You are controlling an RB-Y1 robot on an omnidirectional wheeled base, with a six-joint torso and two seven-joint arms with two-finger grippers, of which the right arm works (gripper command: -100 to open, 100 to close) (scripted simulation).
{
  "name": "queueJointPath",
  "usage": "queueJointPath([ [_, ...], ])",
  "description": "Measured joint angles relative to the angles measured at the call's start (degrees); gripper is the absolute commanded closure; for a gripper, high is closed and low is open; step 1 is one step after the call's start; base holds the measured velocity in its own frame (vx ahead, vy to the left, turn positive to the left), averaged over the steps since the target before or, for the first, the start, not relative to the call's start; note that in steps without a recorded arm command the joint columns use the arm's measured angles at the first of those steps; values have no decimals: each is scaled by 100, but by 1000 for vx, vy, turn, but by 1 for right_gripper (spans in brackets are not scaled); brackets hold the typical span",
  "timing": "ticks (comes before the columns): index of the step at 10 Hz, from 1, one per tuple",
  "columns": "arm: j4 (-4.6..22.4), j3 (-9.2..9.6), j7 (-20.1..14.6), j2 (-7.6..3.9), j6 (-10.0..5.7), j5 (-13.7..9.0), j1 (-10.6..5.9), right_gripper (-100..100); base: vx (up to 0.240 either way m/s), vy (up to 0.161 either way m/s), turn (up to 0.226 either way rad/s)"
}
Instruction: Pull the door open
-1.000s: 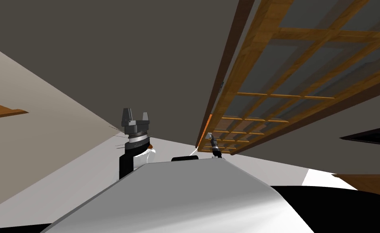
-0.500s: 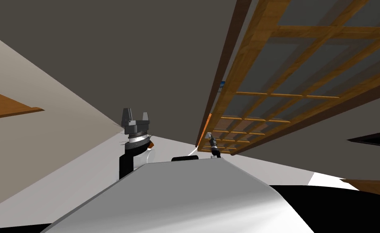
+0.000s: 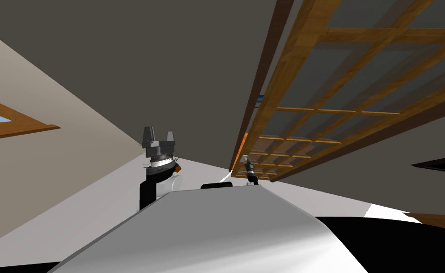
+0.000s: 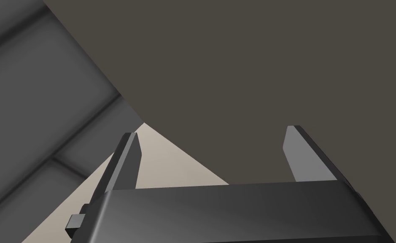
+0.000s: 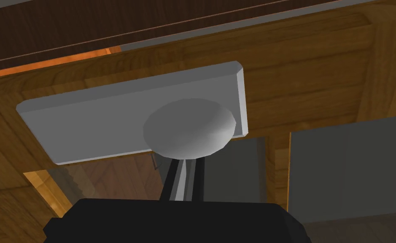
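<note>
The wooden door (image 3: 340, 90) with a grid of glass panes stands slightly ajar from its dark brown frame (image 3: 264, 80); an orange gap shows between them. In the right wrist view a grey round knob (image 5: 188, 126) sits on a grey plate (image 5: 108, 118) on the door's wood (image 5: 311, 76). My right gripper (image 5: 183, 164) is at the knob, its fingers (image 5: 176, 181) close together, tips hidden behind the knob. In the head view that right gripper (image 3: 246, 161) is small at the door's edge. My left gripper (image 3: 158, 135) is raised apart from the door, fingers open, holding nothing (image 4: 211, 139).
A window with a wooden frame (image 3: 8, 123) is on the beige wall to the left. Grey wall lies between it and the door frame. A black area (image 3: 406, 246) spreads at the bottom right, with a wooden edge (image 3: 439, 217) above it.
The whole head view has shifted right: the left window has come further into view, so my camera turned. The door's panes have moved slightly. Both grippers keep their poses.
</note>
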Motion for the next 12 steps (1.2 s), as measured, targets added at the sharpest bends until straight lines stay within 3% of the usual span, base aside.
queueJointPath([
  [1, -217, 11, -62, 45, 125, -60, 91, -100, -38, -35, 7],
  [3, -237, -20, -300, -31, 131, -183, 54, -100, -50, -10, 18],
  [5, -31, 11, -608, -54, 53, -291, -33, -100, -56, 10, 45],
  [7, -257, 90, -812, 5, 196, -337, 87, -100, -42, 20, 93],
  [12, -312, 246, -1581, 82, 267, -632, 33, -100, -63, 3, 43],
])
